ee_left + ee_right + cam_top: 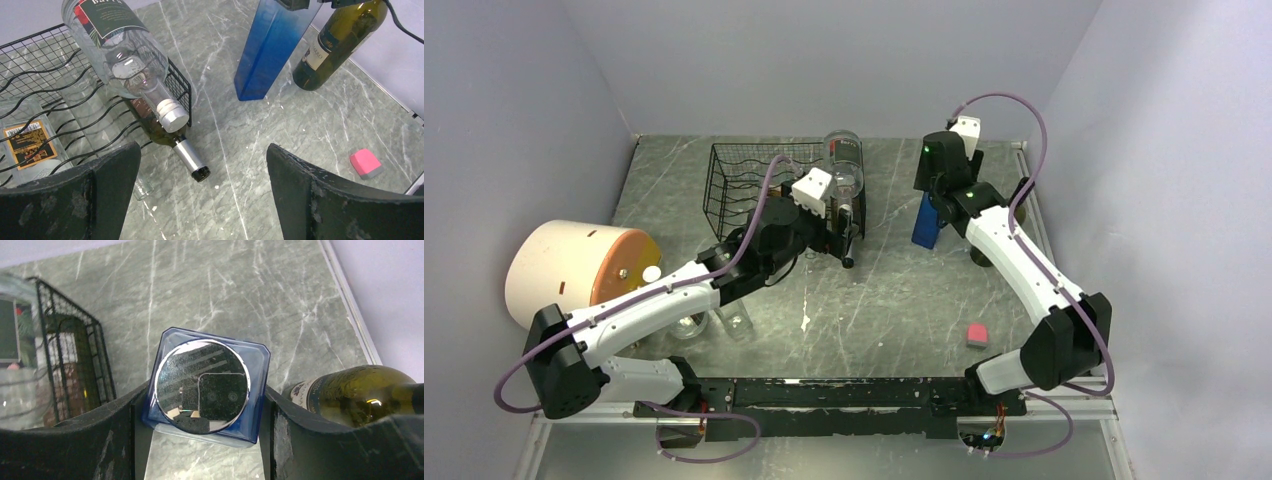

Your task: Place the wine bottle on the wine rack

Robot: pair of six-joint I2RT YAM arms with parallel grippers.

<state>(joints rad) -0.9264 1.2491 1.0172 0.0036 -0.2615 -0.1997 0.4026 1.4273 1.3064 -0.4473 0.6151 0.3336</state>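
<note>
Squeeze shd stay square on flat sides of blue bottle (927, 225), far right by green bottle (350, 395), pinched by right gripper (202, 410); left gripper (202, 200) spread, empty, nr rack (744, 180) far left.

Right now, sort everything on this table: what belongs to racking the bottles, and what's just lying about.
For the job: wine rack; clear bottle and dark bottle already on it; blue bottle; green wine bottle.
Lying about: pink block; white drum.
</note>
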